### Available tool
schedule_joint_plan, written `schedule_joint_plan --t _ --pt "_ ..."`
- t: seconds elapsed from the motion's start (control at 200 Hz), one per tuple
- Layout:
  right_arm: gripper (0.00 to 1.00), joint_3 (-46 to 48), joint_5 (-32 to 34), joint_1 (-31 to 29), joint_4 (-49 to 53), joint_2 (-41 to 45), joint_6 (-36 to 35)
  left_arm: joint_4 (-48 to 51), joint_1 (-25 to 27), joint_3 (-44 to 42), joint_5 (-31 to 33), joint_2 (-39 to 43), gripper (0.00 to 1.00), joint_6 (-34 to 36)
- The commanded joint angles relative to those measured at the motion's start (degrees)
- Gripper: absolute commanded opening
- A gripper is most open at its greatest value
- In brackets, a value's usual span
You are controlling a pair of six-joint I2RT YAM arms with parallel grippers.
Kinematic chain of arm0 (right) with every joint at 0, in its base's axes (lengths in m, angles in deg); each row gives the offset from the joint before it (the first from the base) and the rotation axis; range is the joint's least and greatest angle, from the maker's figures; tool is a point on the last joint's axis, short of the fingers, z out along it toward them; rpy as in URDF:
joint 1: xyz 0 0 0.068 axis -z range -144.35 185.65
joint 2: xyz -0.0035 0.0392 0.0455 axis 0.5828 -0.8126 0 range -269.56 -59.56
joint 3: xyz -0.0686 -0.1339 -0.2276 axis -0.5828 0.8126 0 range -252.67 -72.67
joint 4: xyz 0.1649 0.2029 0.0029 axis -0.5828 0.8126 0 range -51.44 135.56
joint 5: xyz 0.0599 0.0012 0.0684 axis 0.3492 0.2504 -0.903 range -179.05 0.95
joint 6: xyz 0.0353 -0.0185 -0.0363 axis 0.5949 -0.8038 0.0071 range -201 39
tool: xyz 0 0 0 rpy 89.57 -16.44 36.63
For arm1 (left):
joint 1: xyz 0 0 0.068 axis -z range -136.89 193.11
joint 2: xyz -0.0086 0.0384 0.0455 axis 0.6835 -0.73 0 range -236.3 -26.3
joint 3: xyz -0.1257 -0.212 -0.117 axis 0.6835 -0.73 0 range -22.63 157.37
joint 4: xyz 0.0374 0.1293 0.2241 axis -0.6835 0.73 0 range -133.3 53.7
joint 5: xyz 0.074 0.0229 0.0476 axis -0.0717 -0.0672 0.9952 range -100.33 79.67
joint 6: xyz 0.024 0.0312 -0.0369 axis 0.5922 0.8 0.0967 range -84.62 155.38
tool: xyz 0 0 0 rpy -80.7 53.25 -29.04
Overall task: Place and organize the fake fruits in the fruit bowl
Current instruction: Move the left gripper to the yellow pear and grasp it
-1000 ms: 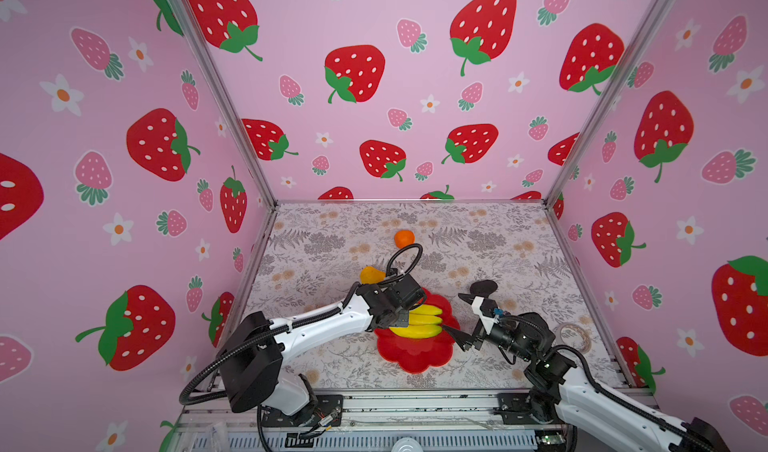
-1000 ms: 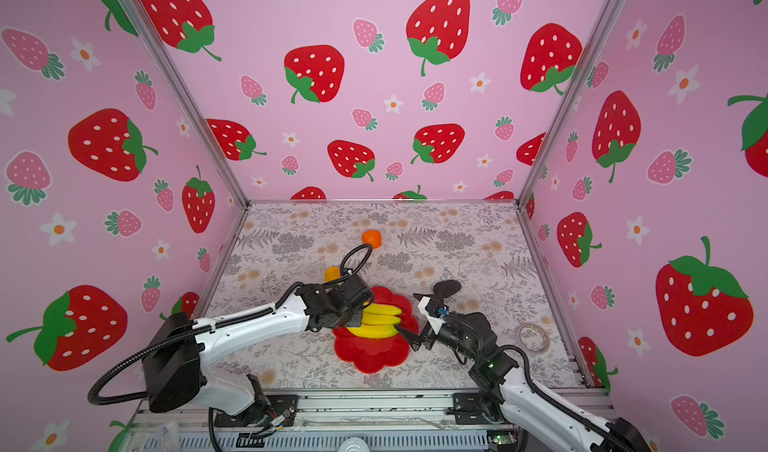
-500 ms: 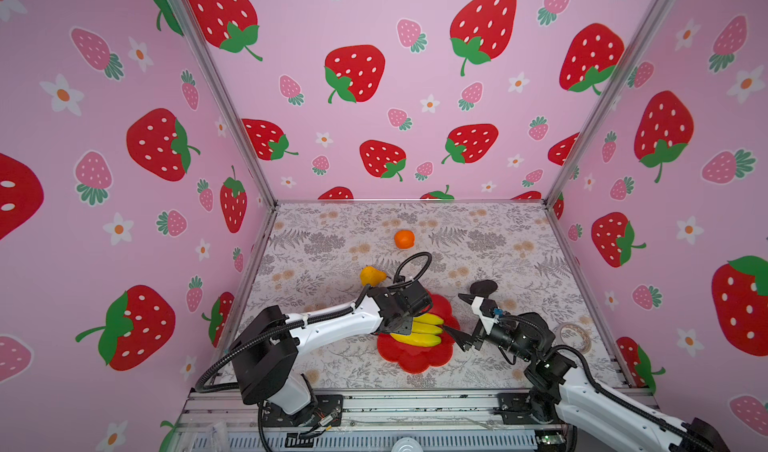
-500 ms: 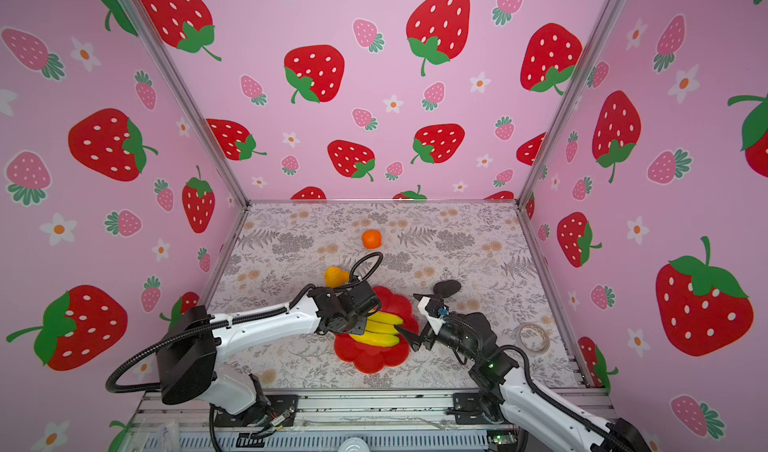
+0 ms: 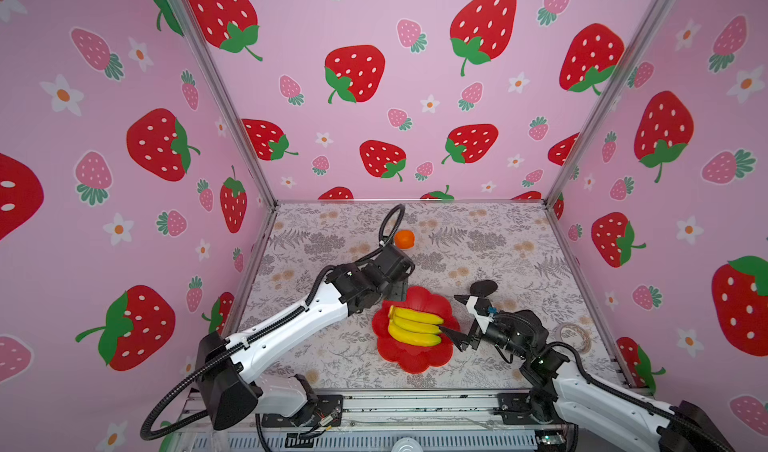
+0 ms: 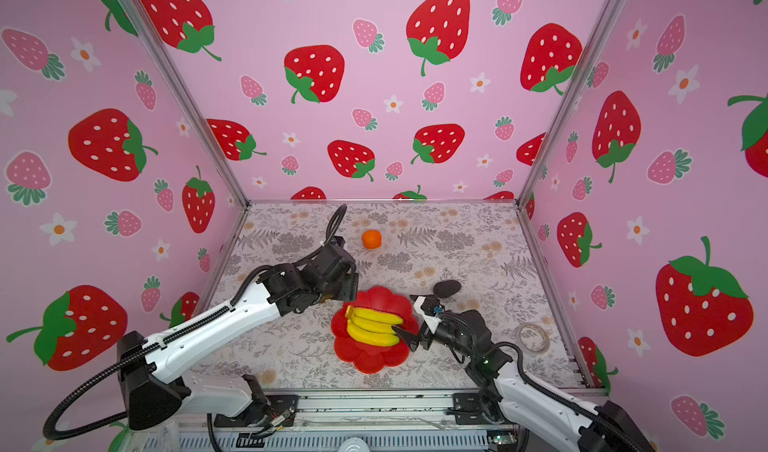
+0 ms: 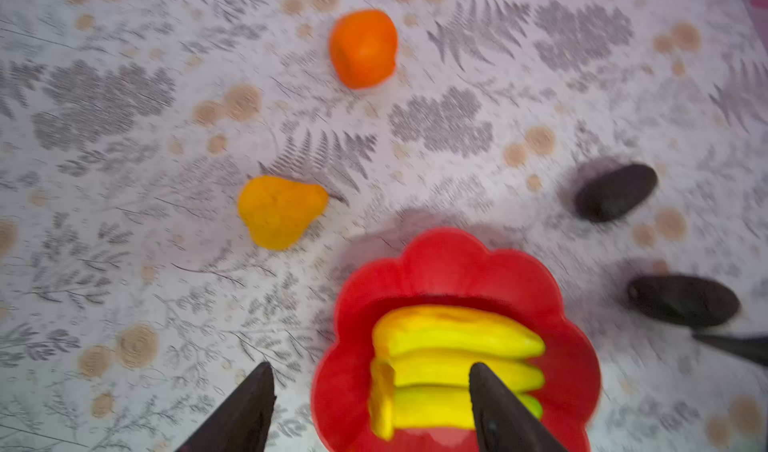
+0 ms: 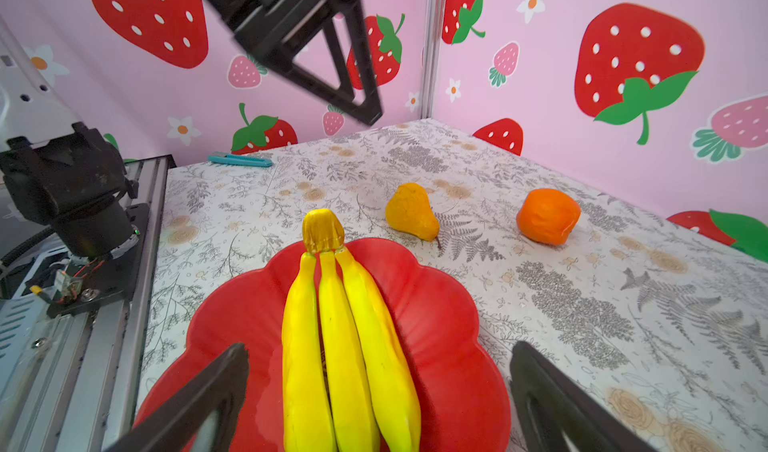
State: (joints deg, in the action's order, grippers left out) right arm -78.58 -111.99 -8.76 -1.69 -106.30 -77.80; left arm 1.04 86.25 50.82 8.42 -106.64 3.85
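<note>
The yellow banana bunch [image 5: 415,326] [image 8: 340,337] lies loose in the red flower-shaped fruit bowl [image 5: 415,360] [image 7: 449,267]. My left gripper [image 7: 372,371] [image 5: 395,292] is open and empty, raised over the bowl's far-left edge by the stem end. My right gripper [image 8: 380,348] [image 5: 449,312] stands open at the bowl's right rim, a finger on each side of the banana tips, touching nothing. On the mat lie the orange [image 5: 404,238] [image 7: 363,48], the pear [image 7: 280,210] [image 8: 411,213] and two dark avocados [image 7: 615,192] [image 7: 683,300]. The left arm hides the pear in both top views.
A clear tape roll [image 5: 575,337] [image 6: 534,337] lies by the right wall. In the right wrist view a blue utility knife [image 8: 241,160] rests by the left wall. Pink strawberry-print walls close three sides. The arm bases stand along the front rail.
My left gripper has opened and let go of the banana bunch, which now rests in the bowl. It has lifted and drawn back toward the far left. The right arm has shifted slightly to the left.
</note>
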Motion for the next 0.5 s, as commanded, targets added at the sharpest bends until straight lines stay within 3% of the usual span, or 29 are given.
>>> schedule_joint_plan --t 0.0,0.265,0.495 --pt "0.99 -0.2 -3.5 0.0 -6.2 -2.3 1.1 0.5 -7.7 0.9 -2.3 -7.3 0.78 6.8" --pt "0.99 -3.5 -1.7 -0.8 -7.4 -11.0 0.5 -12.6 -17.2 -0.7 -12.5 -17.8 0.86 13.8" --pt "0.99 -2.6 -0.2 -0.7 -7.5 -11.0 -1.0 -13.8 -19.7 1.0 -16.5 -23.9 0.87 14.9"
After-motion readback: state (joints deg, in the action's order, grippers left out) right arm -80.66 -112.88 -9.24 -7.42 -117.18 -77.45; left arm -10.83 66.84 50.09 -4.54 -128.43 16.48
